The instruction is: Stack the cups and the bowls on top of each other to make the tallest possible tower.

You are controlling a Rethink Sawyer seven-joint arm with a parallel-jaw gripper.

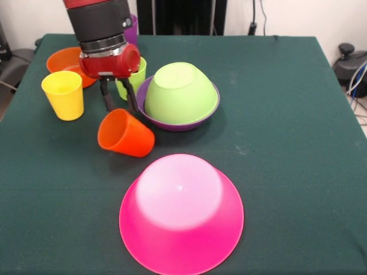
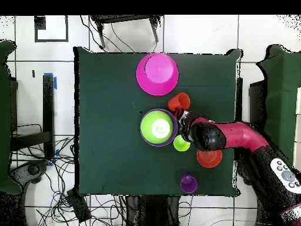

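On the green table [image 1: 275, 114], front view:
gripper [image 1: 118, 98]: fingers spread apart, empty, hanging just behind the orange-red cup [image 1: 125, 133]
orange-red cup: on its side, mouth toward camera-left
lime bowl [image 1: 180, 93]: upside down inside purple bowl [image 1: 172, 123]
pink bowl [image 1: 181, 213]: upside down, nearest camera
yellow cup [image 1: 63, 94]: upright, left
orange bowl [image 1: 64, 60]: behind yellow cup
lime cup [image 1: 137, 77]: behind gripper
purple cup [image 2: 189, 183]: upright near table edge

The purple cup [image 1: 132, 28] is mostly hidden behind the arm [image 1: 100, 26]. The lime green cup [image 1: 133, 80] is partly covered by it too. The pink bowl [image 1: 181, 215] reaches down to the bottom edge. The yellow cup cannot be seen from overhead.
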